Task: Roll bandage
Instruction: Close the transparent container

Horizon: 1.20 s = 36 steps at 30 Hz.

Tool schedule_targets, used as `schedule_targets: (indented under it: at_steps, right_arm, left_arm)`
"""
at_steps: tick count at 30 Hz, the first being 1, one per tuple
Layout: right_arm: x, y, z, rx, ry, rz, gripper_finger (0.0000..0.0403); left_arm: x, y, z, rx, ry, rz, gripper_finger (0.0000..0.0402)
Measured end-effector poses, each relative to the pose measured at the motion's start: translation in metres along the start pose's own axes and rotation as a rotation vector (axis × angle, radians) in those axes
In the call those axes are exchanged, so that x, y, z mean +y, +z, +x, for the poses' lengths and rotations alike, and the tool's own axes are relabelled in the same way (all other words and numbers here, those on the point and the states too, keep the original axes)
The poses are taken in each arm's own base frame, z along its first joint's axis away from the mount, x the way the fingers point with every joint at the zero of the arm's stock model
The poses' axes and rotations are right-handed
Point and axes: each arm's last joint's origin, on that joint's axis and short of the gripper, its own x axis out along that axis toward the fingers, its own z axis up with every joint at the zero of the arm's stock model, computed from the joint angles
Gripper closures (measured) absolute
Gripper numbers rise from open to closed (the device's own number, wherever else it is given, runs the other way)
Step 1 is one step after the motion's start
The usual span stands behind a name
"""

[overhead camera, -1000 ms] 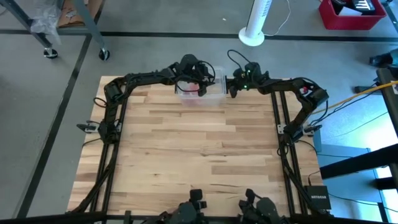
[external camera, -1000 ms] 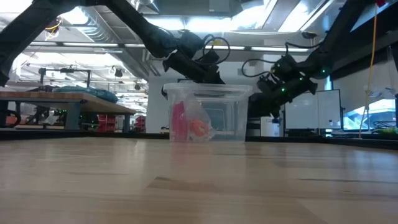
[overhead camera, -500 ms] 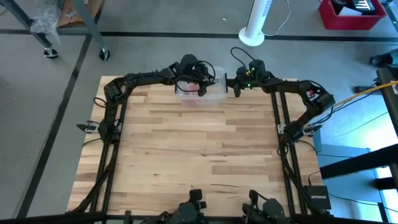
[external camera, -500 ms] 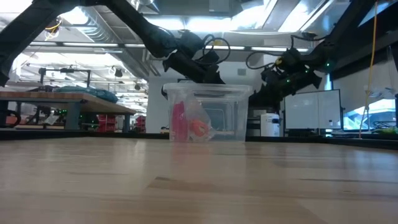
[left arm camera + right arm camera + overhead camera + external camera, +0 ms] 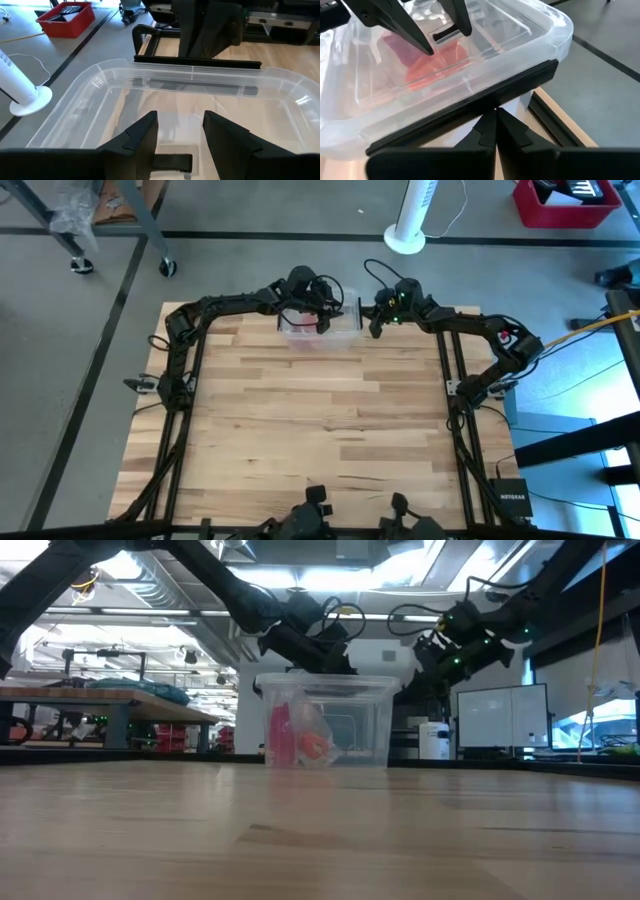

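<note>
A clear plastic bin [image 5: 320, 330] stands at the table's far edge. Inside it the red bandage [image 5: 280, 735] stands against the bin's left wall, next to an orange-red lump [image 5: 316, 747]. Both show in the right wrist view, the bandage [image 5: 395, 47] beside the lump [image 5: 440, 60]. My left gripper [image 5: 180, 132] is open and empty, pointing down into the bin's mouth above them. My right gripper [image 5: 495, 117] is shut at the bin's right rim. My right gripper's shut fingertips [image 5: 487, 125] meet a black bar [image 5: 470, 105] that runs along the bin's right rim. They come from the table's right side, slanting down. Whether they rest on it or only stand at it I cannot tell. The bin stays on the table.
The bare wooden table [image 5: 300, 430] stretches from the bin to the near edge. Beyond the far edge a white pedestal base [image 5: 405, 240] and a red crate [image 5: 565, 200] stand on the floor.
The bin has slid a little toward the table's left edge, and my left gripper has come down a little. My right gripper has risen from beside the bin's wall to the height of its rim.
</note>
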Motion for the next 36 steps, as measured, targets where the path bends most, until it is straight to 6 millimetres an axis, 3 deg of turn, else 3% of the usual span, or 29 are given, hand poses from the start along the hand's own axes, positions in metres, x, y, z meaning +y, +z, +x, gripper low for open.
schedule_targets:
  at_steps: [7,25,36]
  right_arm:
    - [0.002,0.005,0.001,-0.006,0.011,-0.003,0.0395]
    - [0.003,0.006,0.001,0.002,-0.010,-0.007,0.0395]
    - [0.040,0.010,0.017,0.034,-0.123,-0.103,0.0395]
  left_arm:
    - [0.000,-0.005,0.006,0.012,-0.004,-0.013,0.0245]
    - [-0.016,0.008,0.013,-0.088,0.002,-0.020,0.0245]
    - [-0.027,0.007,0.016,-0.048,-0.030,-0.064,0.0245]
